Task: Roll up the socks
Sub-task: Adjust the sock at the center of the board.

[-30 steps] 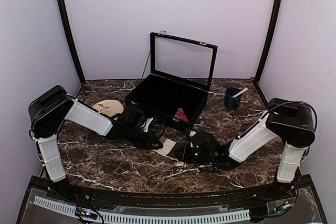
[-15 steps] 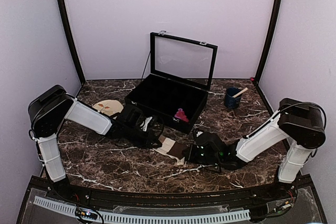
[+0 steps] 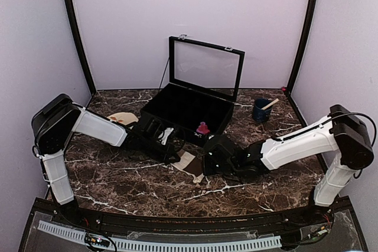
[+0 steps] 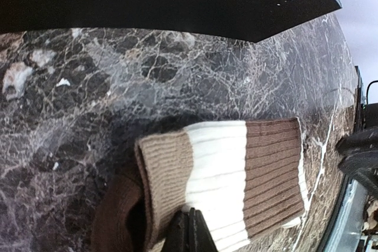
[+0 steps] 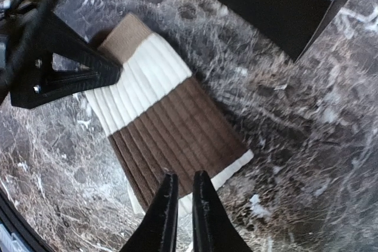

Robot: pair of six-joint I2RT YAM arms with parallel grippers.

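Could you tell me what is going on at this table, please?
Two robot arms are working on a cream and brown sock lying on the marble table in front of an open black case. The left hand is pinched shut on one end; the right hand sits at the other end, slightly open. A pink sock lies in the case.

Seen from above, take the cream sock (image 3: 190,166) as your centre. At 6 o'clock the marble table (image 3: 147,193) is bare, so pass there. The open black case (image 3: 188,110) walls off 12. The left gripper (image 4: 189,231) blocks 9 and the right gripper (image 5: 184,184) blocks 3.
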